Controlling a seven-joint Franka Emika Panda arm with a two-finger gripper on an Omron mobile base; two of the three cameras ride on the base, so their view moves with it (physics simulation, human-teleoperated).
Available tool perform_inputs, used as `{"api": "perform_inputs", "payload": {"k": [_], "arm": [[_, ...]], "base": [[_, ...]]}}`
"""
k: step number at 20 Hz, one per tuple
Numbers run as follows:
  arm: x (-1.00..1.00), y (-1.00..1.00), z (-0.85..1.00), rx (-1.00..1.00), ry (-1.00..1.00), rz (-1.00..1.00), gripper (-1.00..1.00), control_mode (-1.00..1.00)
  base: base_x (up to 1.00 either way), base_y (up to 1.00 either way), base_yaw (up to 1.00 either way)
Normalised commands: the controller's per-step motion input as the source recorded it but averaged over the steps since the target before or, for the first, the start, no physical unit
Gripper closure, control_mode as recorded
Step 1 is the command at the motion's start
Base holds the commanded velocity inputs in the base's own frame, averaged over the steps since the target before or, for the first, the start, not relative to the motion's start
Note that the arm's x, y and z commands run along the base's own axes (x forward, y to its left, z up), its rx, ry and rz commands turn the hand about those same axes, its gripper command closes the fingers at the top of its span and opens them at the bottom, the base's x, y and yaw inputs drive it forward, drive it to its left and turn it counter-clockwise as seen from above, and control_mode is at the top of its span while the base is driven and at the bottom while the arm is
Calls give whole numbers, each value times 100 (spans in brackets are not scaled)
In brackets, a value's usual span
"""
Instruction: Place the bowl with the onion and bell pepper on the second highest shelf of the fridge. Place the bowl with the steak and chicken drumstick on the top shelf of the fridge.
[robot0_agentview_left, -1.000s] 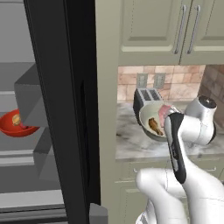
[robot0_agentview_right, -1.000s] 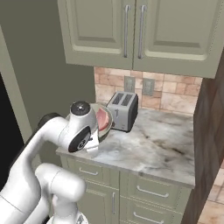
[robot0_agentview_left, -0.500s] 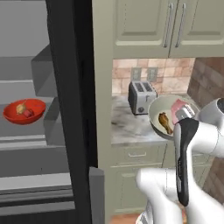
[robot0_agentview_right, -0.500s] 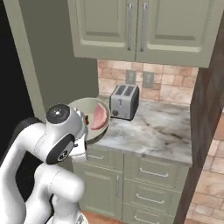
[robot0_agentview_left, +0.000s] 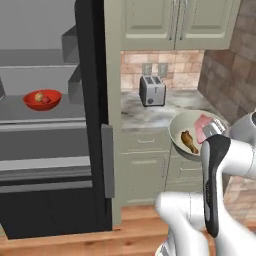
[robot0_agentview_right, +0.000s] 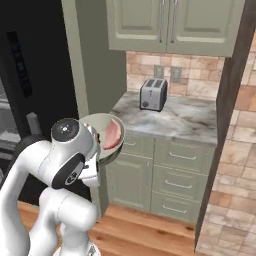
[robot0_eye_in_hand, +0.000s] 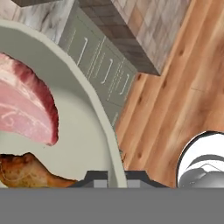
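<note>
A: What does the gripper hold?
B: Its fingers are clenched on the rim of the cream bowl, smooth and round, with the pink marbled steak and the golden chicken drumstick inside.
A: And the glossy red bowl?
B: It sits on a flat grey shelf in the open fridge, far left. Between them stands the black door edge.

The arm hides the cream bowl's right side and part of the steak. In the hand view the drumstick is cut off at the edge. The red bowl's contents are too small to tell.
</note>
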Motion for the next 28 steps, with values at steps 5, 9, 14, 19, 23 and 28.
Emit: {"api": "perform_inputs", "payload": {"k": [5,9,14,19,23,28], "arm": [[0,0,0,0,0,0,100,100],[0,0,0,0,0,0,100,100],[0,0,0,0,0,0,100,100],[0,0,0,0,0,0,100,100],[0,0,0,0,0,0,100,100],[0,0,0,0,0,0,100,100]], "base": [[-100,21,10],[-91,90,41],[-20,100,49],[36,100,31],[80,89,15],[100,37,-34]]}}
